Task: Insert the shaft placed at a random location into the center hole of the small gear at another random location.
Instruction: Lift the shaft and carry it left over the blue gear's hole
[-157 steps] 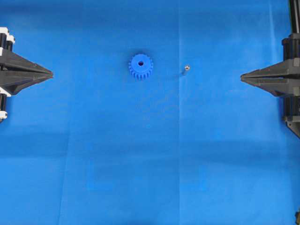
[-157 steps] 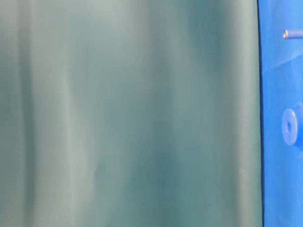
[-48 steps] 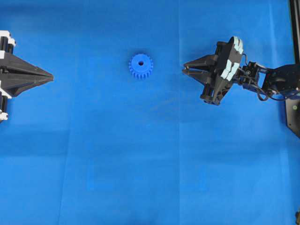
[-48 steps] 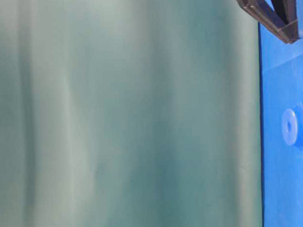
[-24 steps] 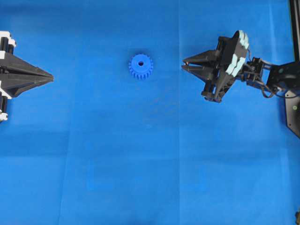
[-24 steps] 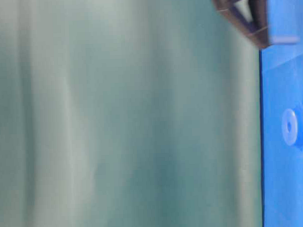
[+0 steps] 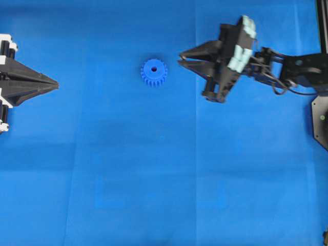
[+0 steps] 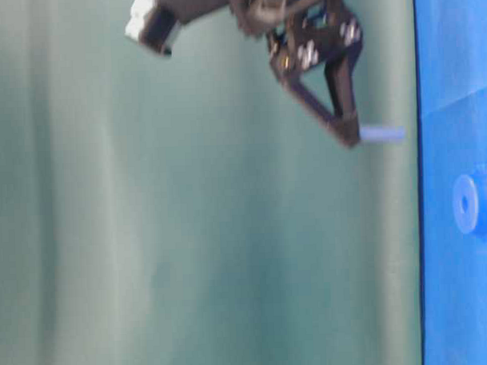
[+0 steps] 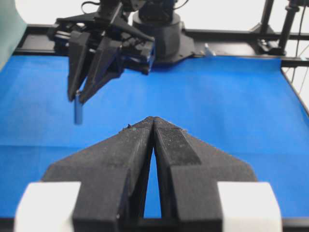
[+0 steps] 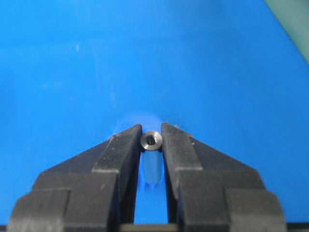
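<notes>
Overhead view: I see the right gripper (image 7: 180, 56) raised above the blue mat (image 7: 154, 169) that covers the counter, its tips lying at about 3 o'clock from the small gear (image 7: 154, 73) and near it, though apart. The small gear rests flat on the mat in the upper middle of the field, with the center hole (image 7: 154, 68) showing as a dark dot in its raised hub, unoccupied.

Right wrist view: the fingers (image 10: 176, 145) stand narrow and pinch the shaft (image 10: 151, 140) between their tips. I look at the shaft end-on here; it reads as a small grey metal ring with a dark core, and its length runs away from the lens toward the mat.

Table-level view (turned on its side, the mat along the right edge): the shaft projects from the finger tips toward the mat as a short bluish bar, clear of the surface. The gear stands farther down that edge, at about 5 o'clock from the shaft tip.

Left wrist view: the left gripper (image 9: 153, 120) has its fingers pressed together with nothing between them. Overhead, it sits at the 9 o'clock edge of the field, well apart from the gear. From this same wrist view I see the right gripper at 11 o'clock, the shaft hanging from its tips above the mat.
</notes>
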You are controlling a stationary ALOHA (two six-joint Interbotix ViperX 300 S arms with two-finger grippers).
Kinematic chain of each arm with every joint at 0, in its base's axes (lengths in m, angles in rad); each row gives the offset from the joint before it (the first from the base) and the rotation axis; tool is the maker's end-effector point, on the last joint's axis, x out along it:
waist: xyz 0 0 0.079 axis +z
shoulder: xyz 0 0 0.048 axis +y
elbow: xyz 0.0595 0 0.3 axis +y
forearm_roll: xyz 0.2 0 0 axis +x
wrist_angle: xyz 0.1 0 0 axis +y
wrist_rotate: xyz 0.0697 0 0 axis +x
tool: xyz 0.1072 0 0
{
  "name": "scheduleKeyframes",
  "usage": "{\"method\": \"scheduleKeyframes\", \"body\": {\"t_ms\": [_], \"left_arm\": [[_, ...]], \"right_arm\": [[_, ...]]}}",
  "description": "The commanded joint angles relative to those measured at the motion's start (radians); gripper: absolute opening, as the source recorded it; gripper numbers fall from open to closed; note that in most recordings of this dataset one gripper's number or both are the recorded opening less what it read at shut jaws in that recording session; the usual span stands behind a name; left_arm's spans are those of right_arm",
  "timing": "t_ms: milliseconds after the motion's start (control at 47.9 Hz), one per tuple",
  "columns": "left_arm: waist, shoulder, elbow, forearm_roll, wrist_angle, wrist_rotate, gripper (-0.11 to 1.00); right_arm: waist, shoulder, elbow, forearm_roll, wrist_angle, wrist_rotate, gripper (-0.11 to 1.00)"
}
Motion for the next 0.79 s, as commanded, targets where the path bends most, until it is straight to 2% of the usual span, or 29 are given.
{"method": "scheduleKeyframes", "body": {"t_ms": [0, 334, 772], "left_arm": [[0.0, 0.009, -0.008, 0.0, -0.005, 0.0, 0.02], [0.0, 0.012, -0.008, 0.0, -0.005, -0.002, 0.02], [-0.002, 0.012, -0.005, 0.0, 0.005, -0.021, 0.02]], "right_arm": [[-0.002, 0.023, -0.069, -0.002, 0.006, -0.002, 0.03], [0.0, 0.16, -0.21, -0.006, 0.034, -0.003, 0.03], [0.005, 0.255, -0.221, 0.009, 0.014, 0.008, 0.03]]}}
